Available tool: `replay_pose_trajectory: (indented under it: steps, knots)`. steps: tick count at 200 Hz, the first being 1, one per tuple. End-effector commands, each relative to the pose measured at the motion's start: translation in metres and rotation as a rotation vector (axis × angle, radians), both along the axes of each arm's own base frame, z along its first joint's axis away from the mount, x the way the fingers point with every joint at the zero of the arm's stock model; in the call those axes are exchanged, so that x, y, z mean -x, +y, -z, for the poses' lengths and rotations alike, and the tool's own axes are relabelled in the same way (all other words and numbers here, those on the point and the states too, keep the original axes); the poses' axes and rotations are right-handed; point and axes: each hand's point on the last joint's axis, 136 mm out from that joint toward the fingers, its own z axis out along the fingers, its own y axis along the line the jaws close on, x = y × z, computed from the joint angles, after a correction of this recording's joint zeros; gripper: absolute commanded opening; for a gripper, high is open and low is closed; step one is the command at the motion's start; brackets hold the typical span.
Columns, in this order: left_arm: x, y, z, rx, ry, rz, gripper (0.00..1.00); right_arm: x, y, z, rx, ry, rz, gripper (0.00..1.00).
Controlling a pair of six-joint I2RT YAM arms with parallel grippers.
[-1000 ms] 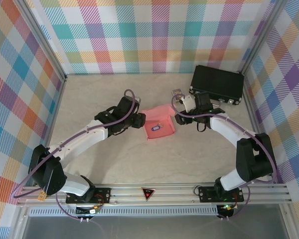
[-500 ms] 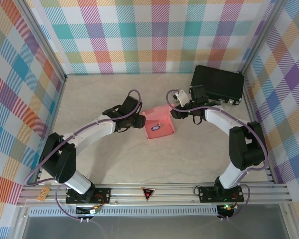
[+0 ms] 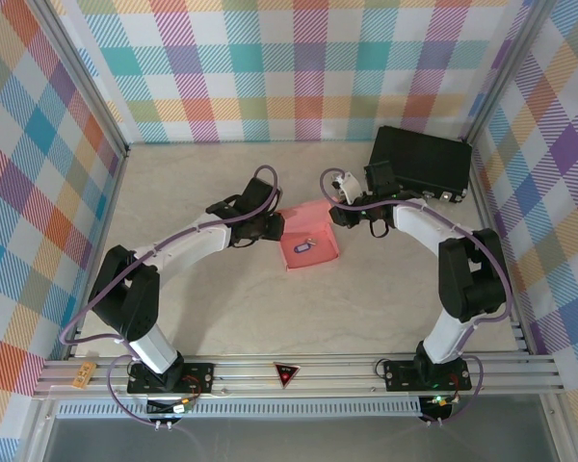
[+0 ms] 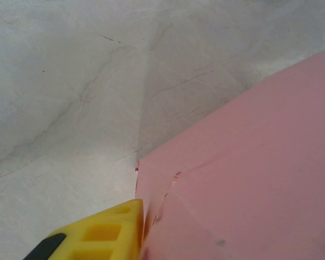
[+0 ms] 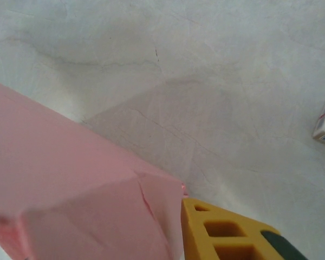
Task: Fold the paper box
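A marbled table (image 3: 222, 308), a black case (image 3: 419, 164) at far right. The pink paper box (image 3: 313, 258) sits mid-table. The left gripper (image 3: 277, 229) and right gripper (image 3: 335, 218) meet its far corners, likely to pinch walls. The next move calls for squeezing along creases. Wrist views add a yellow finger (image 4: 105, 233) against cardboard on each side. Whether either is clamped, I cannot tell.

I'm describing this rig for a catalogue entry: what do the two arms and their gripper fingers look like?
The left arm and right arm match: white tubular links between chunky black joints, each on a black base plate, with a purple cable looping alongside. The fingers are yellow plastic with rectangular cut-outs and a black patch on the outer back.
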Motion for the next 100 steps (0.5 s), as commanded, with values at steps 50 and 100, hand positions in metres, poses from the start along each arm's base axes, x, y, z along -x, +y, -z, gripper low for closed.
replay_pose_trajectory:
  steps: [50,100]
  knots:
    - [-0.004,-0.011,-0.01,0.067,0.005,0.012,0.16,0.006,0.017,-0.007,-0.064,0.074,-0.018,0.16]
    - [0.0,-0.016,-0.006,0.091,0.026,0.027,0.15,0.013,0.023,-0.002,-0.065,0.106,-0.018,0.14]
